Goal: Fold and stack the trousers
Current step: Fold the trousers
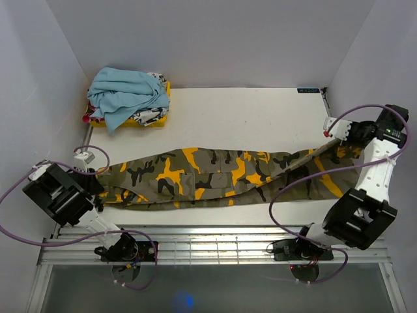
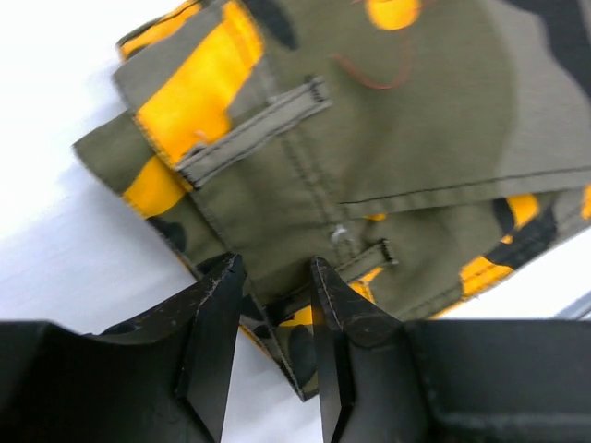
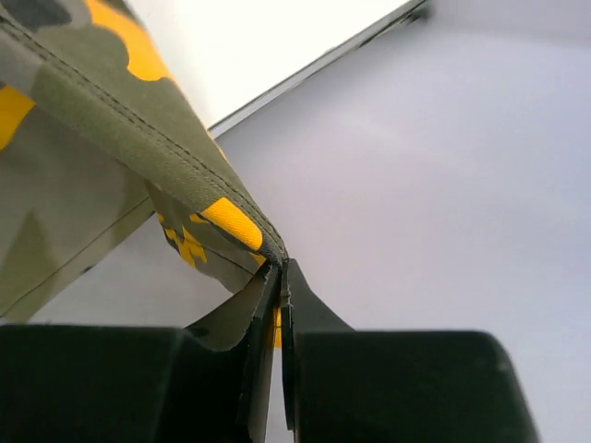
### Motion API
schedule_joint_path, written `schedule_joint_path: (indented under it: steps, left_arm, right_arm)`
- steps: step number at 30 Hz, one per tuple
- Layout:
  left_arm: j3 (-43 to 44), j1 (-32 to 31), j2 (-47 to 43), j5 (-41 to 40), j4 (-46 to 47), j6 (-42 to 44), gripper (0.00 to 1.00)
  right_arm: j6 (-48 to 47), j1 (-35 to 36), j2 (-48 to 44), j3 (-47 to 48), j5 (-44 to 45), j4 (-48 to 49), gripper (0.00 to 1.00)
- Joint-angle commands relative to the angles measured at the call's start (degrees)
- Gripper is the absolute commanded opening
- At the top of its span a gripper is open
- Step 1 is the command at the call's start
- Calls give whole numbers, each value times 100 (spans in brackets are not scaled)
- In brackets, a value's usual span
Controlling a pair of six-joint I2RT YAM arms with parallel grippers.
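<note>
Top external view: the trousers (image 1: pixel 215 177) lie stretched out long across the table (image 1: pixel 260 117), left to right, doubled over lengthwise with a pocket flap facing up near the middle. In the back left corner a blue garment (image 1: pixel 124 94) sits crumpled on top of a yellow bin (image 1: pixel 153 119), well apart from the trousers.

The left gripper (image 2: pixel 274 272) is down at the left end, on the waist (belt loops show in its wrist view). Its 2 fingers are only partly open, with the fabric edge sitting in the gap between the tips. They don't look pinched on it, and there's bare table showing between them lower down.

The right gripper (image 3: pixel 282 272) is at the far right end. Its jaws are squeezed nearly together on a corner of the trousers, and the fabric runs taut from the tips, raised off the table there.
</note>
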Motion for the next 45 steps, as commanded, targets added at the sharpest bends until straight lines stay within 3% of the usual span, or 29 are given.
schedule_joint_path:
  steps: [1,4,7,12,16,21,24,25,26,28,31,34,36,41,45]
  left_arm:
    - [-20,-7,68,-283,664,-825,45]
    - [-90,-34,243,-633,796,-966,37]
    - [-221,-34,349,-1090,981,-1054,29]
    - [-257,-16,508,-1610,1121,-1071,24]
    - [23,45,745,-1874,1121,-1185,18]
    - [691,116,1009,-1796,1104,-1186,9]
    - [1383,204,781,-841,141,-415,17]
    - [1508,186,458,-150,-211,-81,33]
    - [1597,82,212,144,-623,418,39]
    - [1589,-164,-611,628,-829,799,50]
    - [1152,-1147,-1388,587,-812,1029,53]
    - [406,-2526,-2171,254,-374,320,54]
    - [-226,-3772,-2470,-325,205,-233,53]
    - [-1571,-4699,-2446,-1458,1268,-1114,46]
    - [-2339,-4613,-1780,-2652,2061,-1204,33]
  right_arm:
    - [332,368,-728,-52,-456,490,8]
    - [-642,325,-1615,-1658,-307,1621,8]
    - [-1590,-402,-1944,-2776,-421,1864,8]
    - [-2366,-1273,-1507,-3296,-70,1828,8]
    - [-2965,-1994,-645,-3358,369,1898,8]
    - [-2939,-2048,-196,-3463,555,2338,8]
    - [-3193,-1987,-396,-3726,529,2224,8]
    - [-3264,-1969,-467,-3797,502,2171,8]
    - [-3308,-1978,-520,-3850,485,2136,8]
    - [-3396,-1969,-609,-3851,449,1813,8]
    - [-3283,-1899,-635,-3780,397,1670,8]
    - [-3011,-1689,-618,-3588,370,1328,8]
    - [-2790,-1574,-635,-3595,388,1257,8]
    - [-2773,-1512,-618,-3622,485,1371,8]
    - [-2474,-1381,-574,-3359,432,1004,8]
